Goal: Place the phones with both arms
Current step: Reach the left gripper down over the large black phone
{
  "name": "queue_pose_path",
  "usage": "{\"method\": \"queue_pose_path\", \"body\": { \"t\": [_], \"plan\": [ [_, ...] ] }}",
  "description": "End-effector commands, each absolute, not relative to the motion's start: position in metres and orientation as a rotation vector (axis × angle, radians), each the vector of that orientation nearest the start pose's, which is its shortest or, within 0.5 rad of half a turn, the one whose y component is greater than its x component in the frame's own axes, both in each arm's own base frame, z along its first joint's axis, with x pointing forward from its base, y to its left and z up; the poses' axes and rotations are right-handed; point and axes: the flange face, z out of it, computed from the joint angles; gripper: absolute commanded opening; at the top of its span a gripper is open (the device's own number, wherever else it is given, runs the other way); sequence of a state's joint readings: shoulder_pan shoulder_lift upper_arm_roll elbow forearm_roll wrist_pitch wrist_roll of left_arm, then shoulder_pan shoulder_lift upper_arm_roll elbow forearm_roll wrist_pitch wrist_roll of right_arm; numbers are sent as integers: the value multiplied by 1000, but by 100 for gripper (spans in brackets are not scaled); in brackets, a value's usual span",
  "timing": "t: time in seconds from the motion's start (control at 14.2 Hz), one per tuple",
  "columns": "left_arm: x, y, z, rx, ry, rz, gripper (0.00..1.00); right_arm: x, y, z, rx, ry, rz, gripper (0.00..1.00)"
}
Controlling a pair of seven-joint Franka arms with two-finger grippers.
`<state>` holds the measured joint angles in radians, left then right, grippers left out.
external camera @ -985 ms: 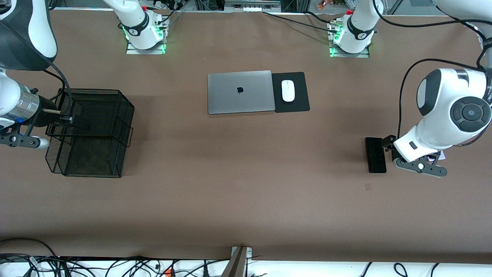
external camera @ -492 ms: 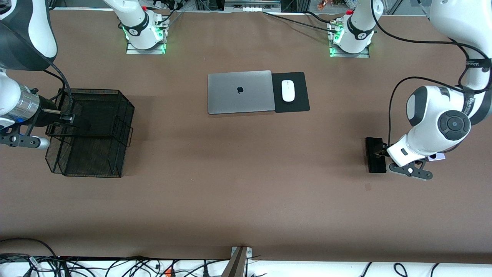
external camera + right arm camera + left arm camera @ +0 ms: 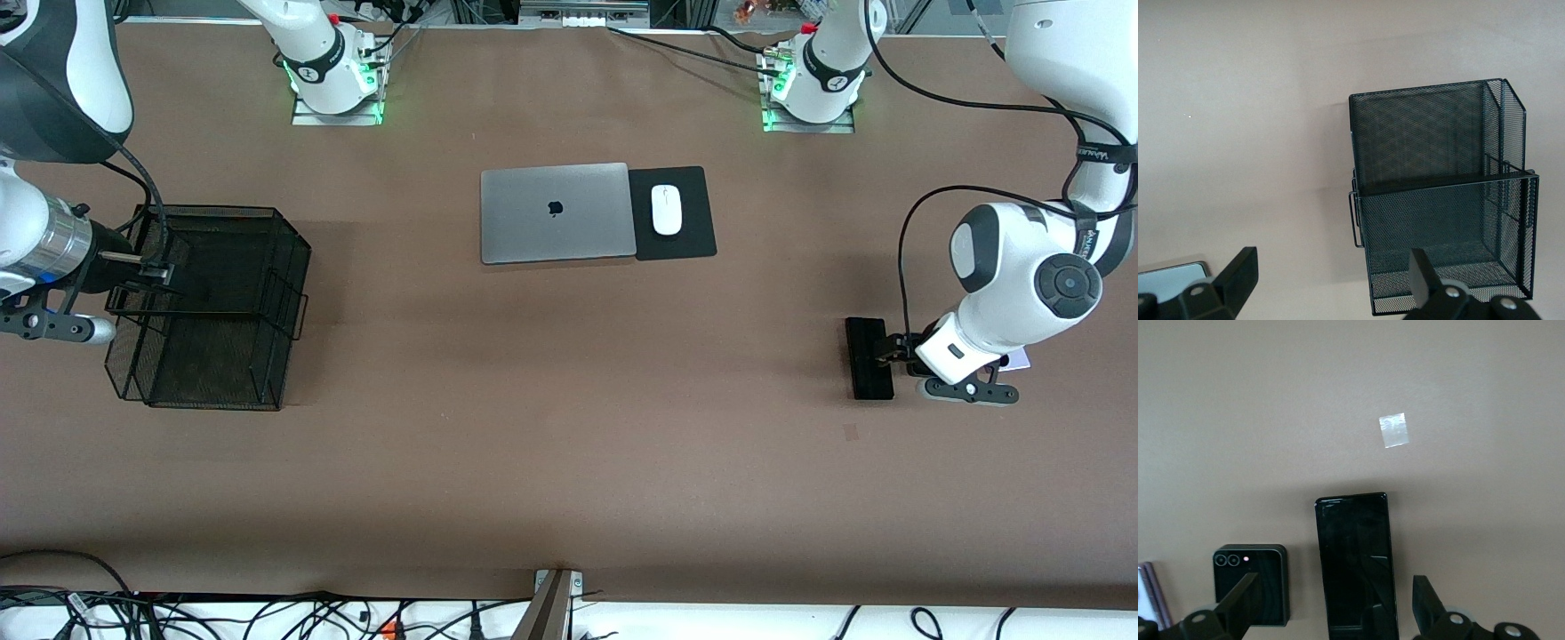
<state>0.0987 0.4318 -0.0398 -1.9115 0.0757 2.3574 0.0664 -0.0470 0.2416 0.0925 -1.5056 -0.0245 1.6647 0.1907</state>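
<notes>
Left pincer (image 3: 1331, 613) has shifted, open, over slim black phone (image 3: 1355, 563).

The left arm (image 3: 1022, 284) bends down from its base at its own end of the tabletop, wrist tilted, its left hand (image 3: 889, 348) low with fingers (image 3: 1426, 607) spread wide and nothing between them. The right arm (image 3: 44, 240) waits at its end, wrist level, its right hand (image 3: 147, 271) with fingers (image 3: 1238, 273) parted and empty.
</notes>
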Motion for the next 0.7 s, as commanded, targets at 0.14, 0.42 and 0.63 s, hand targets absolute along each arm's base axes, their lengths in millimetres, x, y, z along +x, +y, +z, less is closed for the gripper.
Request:
{"method": "queue_pose_path", "body": {
  "t": [0.14,0.42,0.63],
  "plan": [
    [615,32,222,-3123,-158,-50,100,624,25,524,-3137,223,131,100],
    [607,29,202,-3123,-202,-38,100,624,31,526,-3139,206,126,100],
    [599,27,194,-3125,-198,-41,100,625,30,526,-3139,199,121,100]
  ]
}}
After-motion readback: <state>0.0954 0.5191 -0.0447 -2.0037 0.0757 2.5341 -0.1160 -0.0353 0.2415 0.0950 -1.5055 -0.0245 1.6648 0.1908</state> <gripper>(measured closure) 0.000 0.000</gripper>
